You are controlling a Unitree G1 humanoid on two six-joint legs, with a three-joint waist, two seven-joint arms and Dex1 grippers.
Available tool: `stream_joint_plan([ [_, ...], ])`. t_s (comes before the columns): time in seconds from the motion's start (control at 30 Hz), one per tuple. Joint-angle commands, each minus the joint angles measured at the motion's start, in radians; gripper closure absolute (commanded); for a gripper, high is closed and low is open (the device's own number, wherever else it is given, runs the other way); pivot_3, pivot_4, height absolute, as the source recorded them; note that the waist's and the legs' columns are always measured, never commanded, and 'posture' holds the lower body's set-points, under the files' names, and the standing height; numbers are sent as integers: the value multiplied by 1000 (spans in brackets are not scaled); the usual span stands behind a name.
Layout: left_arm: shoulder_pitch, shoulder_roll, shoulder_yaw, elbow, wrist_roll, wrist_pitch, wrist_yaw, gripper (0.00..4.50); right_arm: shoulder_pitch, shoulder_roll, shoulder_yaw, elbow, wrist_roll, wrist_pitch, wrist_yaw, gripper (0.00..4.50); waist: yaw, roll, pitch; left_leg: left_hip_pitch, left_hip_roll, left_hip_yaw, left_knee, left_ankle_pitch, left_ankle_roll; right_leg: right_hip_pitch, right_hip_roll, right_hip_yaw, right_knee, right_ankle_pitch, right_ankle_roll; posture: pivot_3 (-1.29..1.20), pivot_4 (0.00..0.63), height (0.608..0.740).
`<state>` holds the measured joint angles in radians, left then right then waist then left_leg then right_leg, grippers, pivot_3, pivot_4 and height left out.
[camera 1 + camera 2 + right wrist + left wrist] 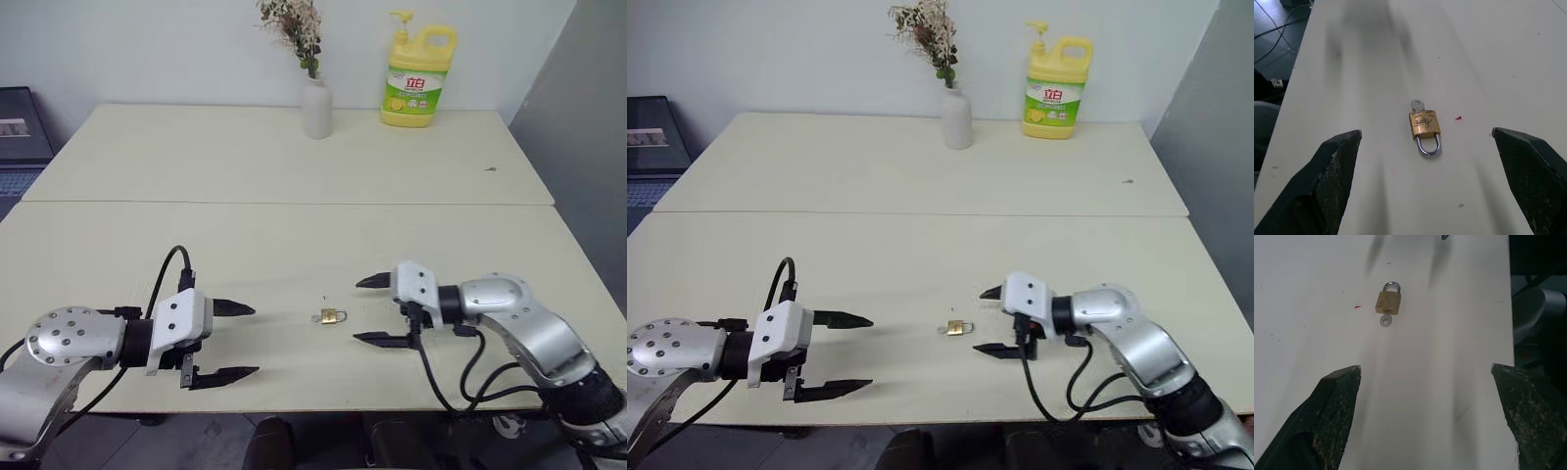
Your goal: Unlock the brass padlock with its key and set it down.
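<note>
Padlock lying free on the tabletop, between two released tools.
The brass padlock [1425, 125], key [1417, 105] in its base, lies flat; left tool [225, 340] and right tool [378, 309] flank it, spread wide, likely approaching.

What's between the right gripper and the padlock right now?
Nothing: bare tabletop separates the open right gripper from the brass padlock, key in its body. The right wrist view shows it best.
</note>
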<state>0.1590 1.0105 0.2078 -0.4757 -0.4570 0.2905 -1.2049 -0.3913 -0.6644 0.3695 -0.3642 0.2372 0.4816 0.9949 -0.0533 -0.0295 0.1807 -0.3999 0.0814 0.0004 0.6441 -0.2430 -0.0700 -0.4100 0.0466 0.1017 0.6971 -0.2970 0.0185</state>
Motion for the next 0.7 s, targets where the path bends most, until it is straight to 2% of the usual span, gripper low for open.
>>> stream_joint_plan([
  [0.03,19,5,36,-24,15,-39,-6,20,-50,36,56,34,-57,-1,-6,0,0,0,0,0,0,0,0,0,0,0,0,0,0,0,0,0,150,740],
  [0.2,43,0,37,-19,36,-77,-10,20,-96,125,146,107,-131,6,-26,0,-3,0,0,0,1,0,-1,0,0,-1,1,0,1,-1,-1,0,150,740],
  [0.33,45,-11,19,-6,55,-108,-6,20,-100,179,171,142,-173,4,-60,0,-3,0,0,0,1,0,0,0,0,-1,1,0,1,-1,-2,0,150,740],
  [0.7,10,-23,-20,22,71,-135,-6,20,-99,195,161,188,-212,24,-69,0,-3,0,0,0,1,0,0,0,0,-1,1,-1,1,-1,-2,0,150,740],
])
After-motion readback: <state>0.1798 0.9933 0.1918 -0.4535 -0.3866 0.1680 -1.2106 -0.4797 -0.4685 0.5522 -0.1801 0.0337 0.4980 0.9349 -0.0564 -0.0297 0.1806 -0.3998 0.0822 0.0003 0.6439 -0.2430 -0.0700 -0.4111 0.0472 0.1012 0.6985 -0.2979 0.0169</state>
